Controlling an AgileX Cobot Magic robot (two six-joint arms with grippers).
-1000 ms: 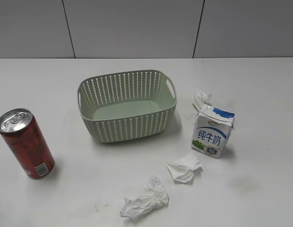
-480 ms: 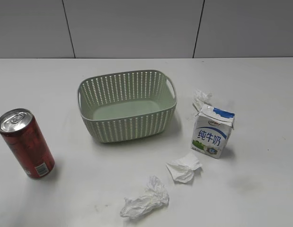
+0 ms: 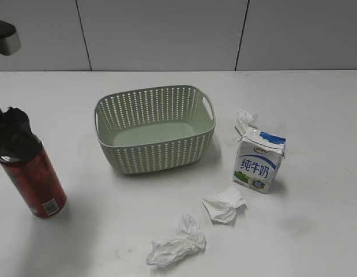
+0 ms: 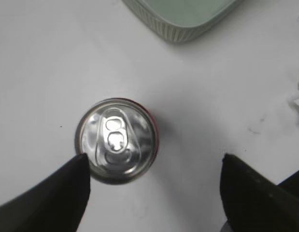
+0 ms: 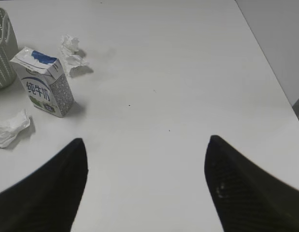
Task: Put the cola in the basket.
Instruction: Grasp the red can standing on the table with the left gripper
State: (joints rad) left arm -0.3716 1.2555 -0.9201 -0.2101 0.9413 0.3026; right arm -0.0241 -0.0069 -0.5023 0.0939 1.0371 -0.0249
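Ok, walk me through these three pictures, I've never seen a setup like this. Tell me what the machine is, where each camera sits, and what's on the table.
It is a robot with two arms, each ending in a two-fingered gripper. One picture looks down at the white table from the front; the other two come from cameras on the wrists, so the dark shapes at their lower corners are gripper fingers.

On the table: a red cola can, a pale green basket, a milk carton and three crumpled tissues.

The left gripper is open above the can, one finger close by its rim. The right gripper is open over bare table. Nothing is held; the basket holds nothing.
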